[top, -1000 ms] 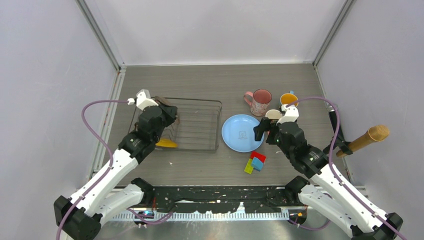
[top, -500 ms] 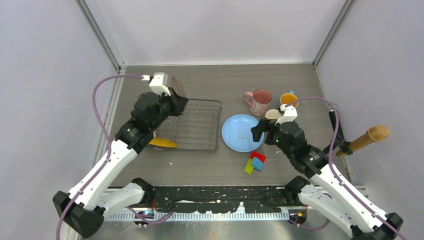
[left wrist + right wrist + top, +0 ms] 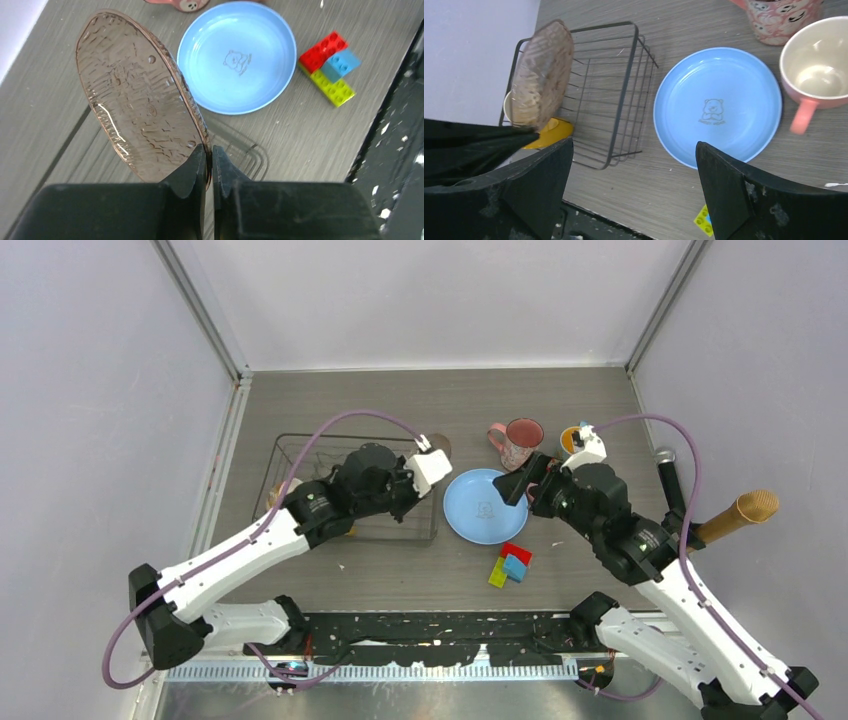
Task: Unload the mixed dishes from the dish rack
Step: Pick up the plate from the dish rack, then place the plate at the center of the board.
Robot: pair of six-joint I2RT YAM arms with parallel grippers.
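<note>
My left gripper (image 3: 210, 150) is shut on the rim of a brown translucent textured plate (image 3: 135, 100). It holds the plate on edge above the right end of the dark wire dish rack (image 3: 300, 438), next to the light blue plate (image 3: 485, 505) on the table. My right gripper (image 3: 634, 145) is open and empty, hovering over the blue plate's right side. A yellow plate (image 3: 546, 135) and a cream bowl (image 3: 506, 107) sit at the rack's left end. The speckled pink mug (image 3: 522, 443), the blue mug with an orange inside (image 3: 572, 437) and the salmon mug (image 3: 819, 65) stand beyond the blue plate.
Red, blue and green blocks (image 3: 510, 565) lie in front of the blue plate. A tan tube (image 3: 740, 515) and a black handle (image 3: 670, 480) stick out at the right wall. Walls close in the left, back and right.
My left arm has lifted the brown plate from the rack's left end and swung it right to the rack's right edge. My right gripper has shifted slightly back.
</note>
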